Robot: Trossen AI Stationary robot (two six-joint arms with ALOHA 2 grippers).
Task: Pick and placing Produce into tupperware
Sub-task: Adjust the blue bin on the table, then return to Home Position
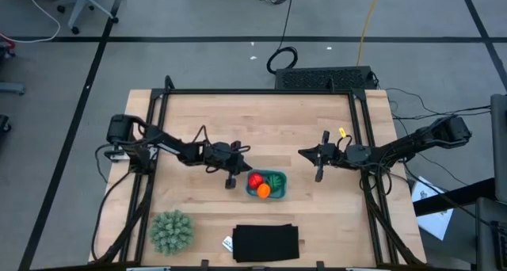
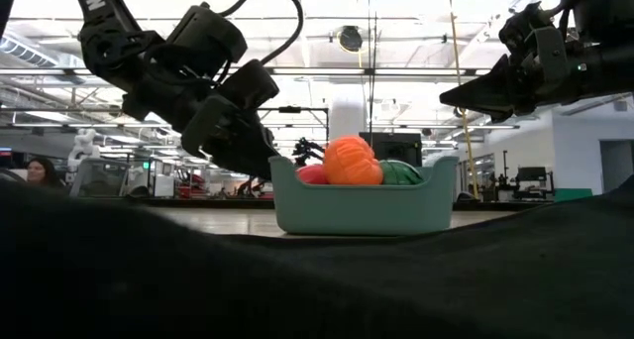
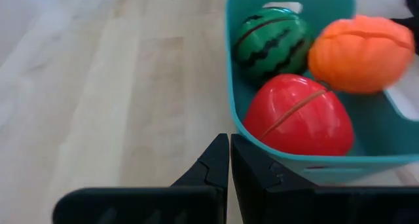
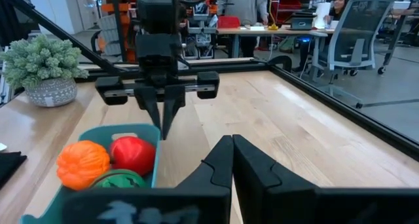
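Three toy pieces, red (image 3: 298, 116), striped green (image 3: 272, 40) and orange (image 3: 361, 46), sit in the teal tub (image 3: 239, 86) just beside the left gripper (image 3: 229, 160), fingers pressed together, empty. The right gripper (image 4: 232, 160), likewise closed, hangs farther off. Both should retreat clear without nudging the tub.

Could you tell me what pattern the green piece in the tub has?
Dark wavy stripes on the green piece; left wrist view.

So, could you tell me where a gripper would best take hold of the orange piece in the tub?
Probably from straight above, across its rounded upper half. The orange piece rises above the rim of the teal tub, while the red piece and the striped green piece sit close beside it, leaving little room for fingers lower down.
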